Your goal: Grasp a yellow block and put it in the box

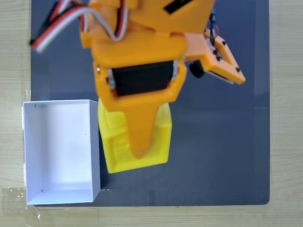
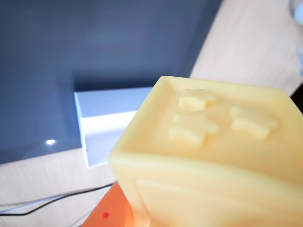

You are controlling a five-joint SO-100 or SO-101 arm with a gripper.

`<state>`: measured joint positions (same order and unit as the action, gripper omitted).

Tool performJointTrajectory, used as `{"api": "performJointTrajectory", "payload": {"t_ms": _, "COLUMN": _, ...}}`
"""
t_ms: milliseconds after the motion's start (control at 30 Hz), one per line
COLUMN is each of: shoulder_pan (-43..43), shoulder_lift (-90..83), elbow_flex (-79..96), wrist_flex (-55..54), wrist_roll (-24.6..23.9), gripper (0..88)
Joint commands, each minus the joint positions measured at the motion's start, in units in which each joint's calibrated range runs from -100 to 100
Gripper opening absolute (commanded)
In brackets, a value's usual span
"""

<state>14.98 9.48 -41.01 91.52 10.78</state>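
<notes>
From the fixed view above, my orange tool (image 1: 140,151) points down the picture, its long tapered finger lying across the top of the yellow block (image 1: 158,142). The block sits just right of the box (image 1: 59,189), their sides very close or touching; I cannot tell which. The box is a white shallow tray with thin walls, resting on a dark mat (image 1: 222,156) that covers the pale wooden worktop (image 1: 286,113). My wrist camera mount angles out to the upper right, well away from the block, while my tool is clenched on it.

In the wrist view, the yellow block (image 2: 213,142) is very close, with raised star shapes inside a framed face. Beyond it I see a corner of the white box (image 2: 102,127) on the dark mat (image 2: 94,42). A thin black cable (image 2: 57,201) crosses the wooden worktop (image 2: 42,175) at lower left.
</notes>
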Motion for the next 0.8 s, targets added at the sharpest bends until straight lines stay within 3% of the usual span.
{"api": "performJointTrajectory", "payload": {"t_ms": 0, "shoulder_pan": 6.2, "shoulder_lift": 1.5, "elbow_flex": -4.3, "wrist_flex": -5.6, "wrist_roll": -0.2, "gripper": 23.2}}
{"api": "performJointTrajectory", "payload": {"t_ms": 300, "shoulder_pan": 15.9, "shoulder_lift": 12.6, "elbow_flex": -4.3, "wrist_flex": -16.0, "wrist_roll": 0.2, "gripper": 23.2}}
{"api": "performJointTrajectory", "payload": {"t_ms": 767, "shoulder_pan": 17.6, "shoulder_lift": 24.0, "elbow_flex": -6.4, "wrist_flex": -16.8, "wrist_roll": -0.1, "gripper": 23.2}}
